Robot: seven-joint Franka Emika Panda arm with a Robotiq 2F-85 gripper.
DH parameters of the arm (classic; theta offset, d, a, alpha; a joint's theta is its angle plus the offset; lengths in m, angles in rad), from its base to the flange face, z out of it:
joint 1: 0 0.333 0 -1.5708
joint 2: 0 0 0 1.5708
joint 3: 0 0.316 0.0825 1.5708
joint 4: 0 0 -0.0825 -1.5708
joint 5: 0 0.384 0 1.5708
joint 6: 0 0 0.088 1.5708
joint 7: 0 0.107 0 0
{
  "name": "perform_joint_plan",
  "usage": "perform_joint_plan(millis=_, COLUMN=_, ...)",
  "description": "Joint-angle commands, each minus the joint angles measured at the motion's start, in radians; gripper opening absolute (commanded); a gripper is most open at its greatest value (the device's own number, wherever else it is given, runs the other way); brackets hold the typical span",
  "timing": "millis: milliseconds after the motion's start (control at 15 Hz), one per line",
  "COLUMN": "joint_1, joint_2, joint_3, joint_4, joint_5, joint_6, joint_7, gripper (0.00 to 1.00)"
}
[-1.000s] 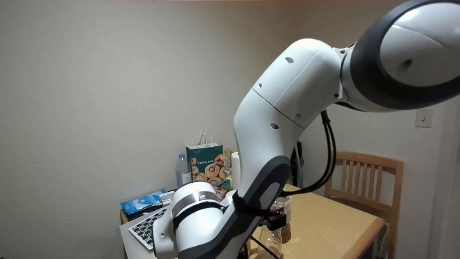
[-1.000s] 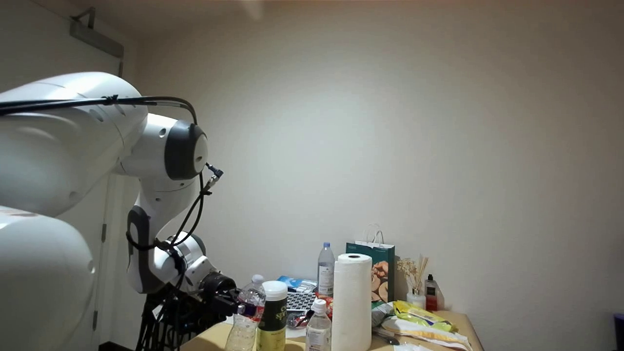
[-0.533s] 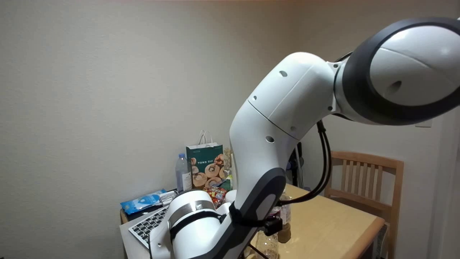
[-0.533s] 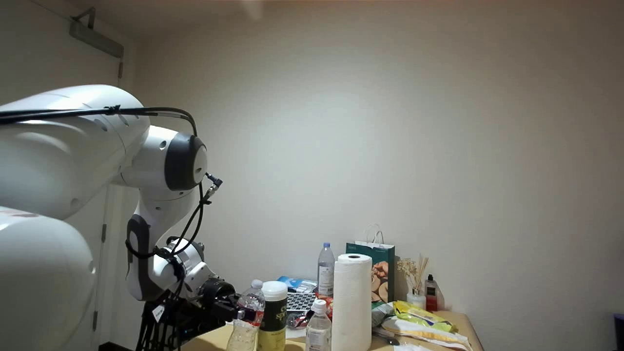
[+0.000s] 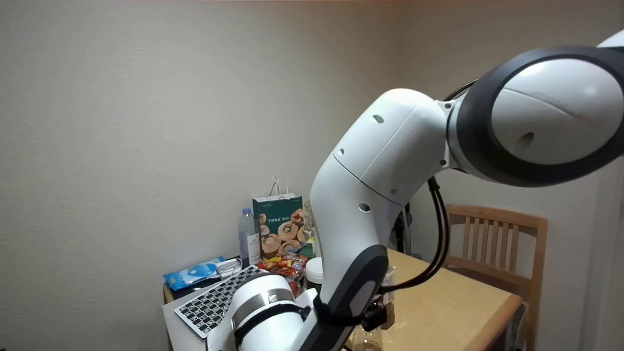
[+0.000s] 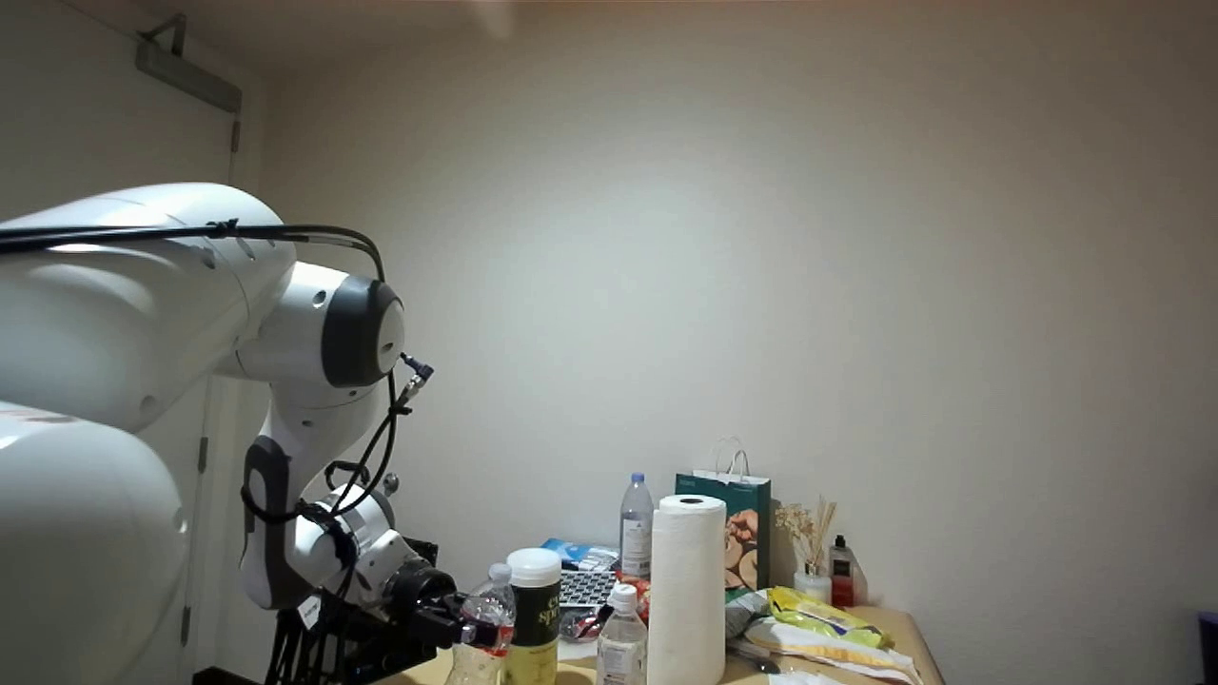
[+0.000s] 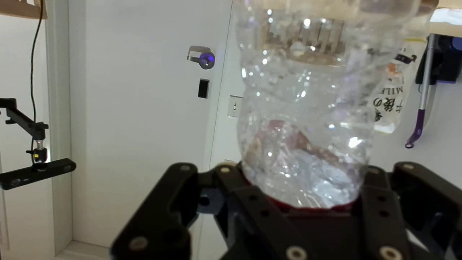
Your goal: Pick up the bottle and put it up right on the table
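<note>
A clear plastic bottle (image 6: 487, 614) with a red label band stands nearly upright in my gripper (image 6: 474, 635), its capped top leaning a little to the right in an exterior view. The frame edge cuts off its base, so contact with the table (image 5: 443, 302) cannot be told. Up close in the wrist view, the ridged clear bottle (image 7: 306, 108) fills the space between the black fingers (image 7: 379, 202), which are shut around it at the label. My arm covers the gripper in an exterior view, where just the lower part of the bottle (image 5: 366, 340) shows.
Right beside the held bottle is a white-lidded container (image 6: 533, 614). Further right stand a small white-capped bottle (image 6: 622, 642) and a paper towel roll (image 6: 687, 590). A laptop keyboard (image 5: 214, 304), a tall bottle (image 5: 249, 239) and a green paper bag (image 5: 279, 222) occupy the wall side.
The arm has come down steadily, and the bottle has sunk with it in both exterior views. The grip on the bottle looks the same throughout.
</note>
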Motion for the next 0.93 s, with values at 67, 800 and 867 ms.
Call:
perform_joint_plan(millis=67, joint_1=0.008, joint_2=0.037, joint_3=-0.005, joint_4=0.027, joint_5=-0.032, joint_6=-0.004, joint_7=0.065, gripper=0.07)
perform_joint_plan(millis=800, joint_1=0.179, joint_2=0.128, joint_3=-0.237, joint_4=0.161, joint_5=0.035, joint_6=0.1, joint_7=0.061, gripper=0.33)
perform_joint_plan(millis=867, joint_1=0.191, joint_2=0.133, joint_3=-0.249, joint_4=0.164, joint_5=0.041, joint_6=0.101, joint_7=0.061, gripper=0.5)
